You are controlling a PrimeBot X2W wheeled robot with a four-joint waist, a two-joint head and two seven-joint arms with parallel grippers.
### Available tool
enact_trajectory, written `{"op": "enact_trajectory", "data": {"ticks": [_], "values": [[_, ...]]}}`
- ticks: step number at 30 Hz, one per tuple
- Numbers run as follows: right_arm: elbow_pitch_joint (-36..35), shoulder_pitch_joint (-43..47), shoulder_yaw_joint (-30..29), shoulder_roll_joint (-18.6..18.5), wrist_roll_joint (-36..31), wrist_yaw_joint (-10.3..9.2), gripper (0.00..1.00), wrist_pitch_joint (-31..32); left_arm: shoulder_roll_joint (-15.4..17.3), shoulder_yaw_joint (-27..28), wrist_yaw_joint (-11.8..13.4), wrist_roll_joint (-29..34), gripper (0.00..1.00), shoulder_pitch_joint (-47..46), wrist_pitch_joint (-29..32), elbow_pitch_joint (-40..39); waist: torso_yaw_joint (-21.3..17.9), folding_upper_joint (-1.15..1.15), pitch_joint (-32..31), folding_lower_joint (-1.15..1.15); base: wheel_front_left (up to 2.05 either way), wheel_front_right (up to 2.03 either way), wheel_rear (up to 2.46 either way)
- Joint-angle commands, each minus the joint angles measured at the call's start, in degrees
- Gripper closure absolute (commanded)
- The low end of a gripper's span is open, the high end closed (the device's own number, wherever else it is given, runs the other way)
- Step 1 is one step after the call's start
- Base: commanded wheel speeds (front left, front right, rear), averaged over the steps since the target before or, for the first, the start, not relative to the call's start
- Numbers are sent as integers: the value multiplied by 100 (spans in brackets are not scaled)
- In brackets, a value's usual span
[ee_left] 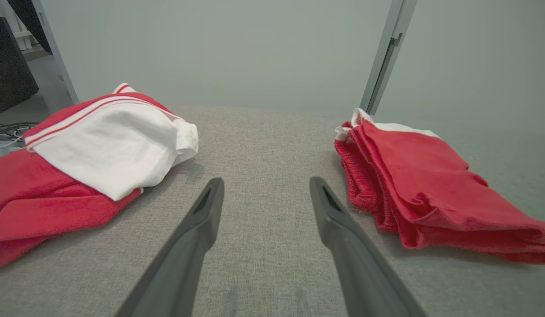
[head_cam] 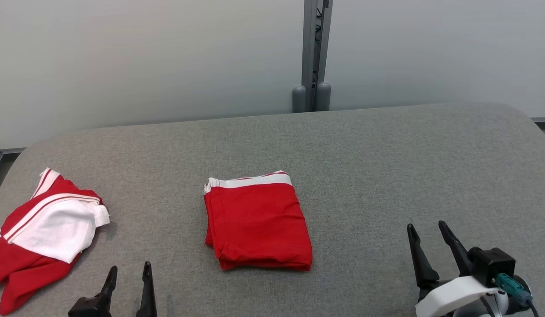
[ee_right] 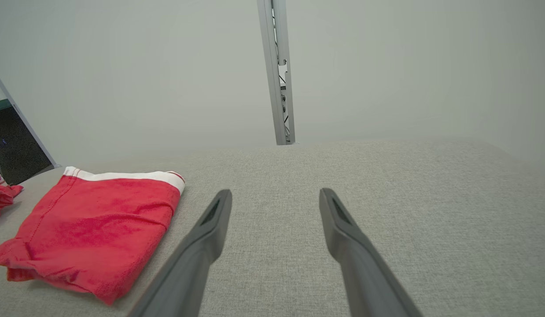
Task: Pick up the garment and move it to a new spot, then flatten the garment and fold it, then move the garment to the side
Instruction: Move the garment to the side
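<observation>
A red garment (head_cam: pixel 257 220) with a white band along its far edge lies folded into a neat rectangle at the middle of the grey table (head_cam: pixel 387 158). It also shows at the right of the left wrist view as the folded garment (ee_left: pixel 422 185) and at the left of the right wrist view (ee_right: pixel 96 226). My left gripper (head_cam: pixel 129 273) is open near the front edge, to the garment's left, empty (ee_left: pixel 264 187). My right gripper (head_cam: pixel 426 231) is open at the front right, well clear of the garment, with nothing between its fingers (ee_right: pixel 276 198).
A second red and white garment (head_cam: pixel 43 229) lies crumpled at the table's left edge, seen close at the left wrist's left (ee_left: pixel 92 154). A grey post (head_cam: pixel 314 53) stands behind the table against a pale wall. Bare cloth surface spreads to the right.
</observation>
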Motion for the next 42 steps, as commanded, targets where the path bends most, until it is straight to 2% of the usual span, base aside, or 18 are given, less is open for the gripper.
{"op": "enact_trajectory", "data": {"ticks": [1,9,13,19,29,36,42], "values": [[-17,85,26,-30,-3,1,0,-24,23,6,44,59,0,76,-9,-32,6,0,-1,0,0,0,0],[20,78,82,-30,18,1,0,-24,23,-52,101,47,0,39,-9,-99,97,0,72,0,0,0,0],[95,20,300,-25,40,1,0,-24,23,-124,121,-57,0,5,-9,-183,253,0,174,0,0,0,0],[318,-224,564,-32,294,1,0,-25,24,-227,94,40,0,-95,-9,-257,660,0,455,0,0,0,0],[646,-907,576,-32,364,1,0,-24,23,-427,72,37,0,-365,-9,-318,1455,0,1098,0,0,0,0],[1128,-1408,568,-35,318,1,0,-17,22,-662,113,-81,0,-499,-9,-300,1812,0,1405,0,0,0,0],[1799,-1759,607,-35,452,1,0,-12,23,-723,131,-157,0,-581,-10,-313,1890,0,1534,0,0,0,0]]}}
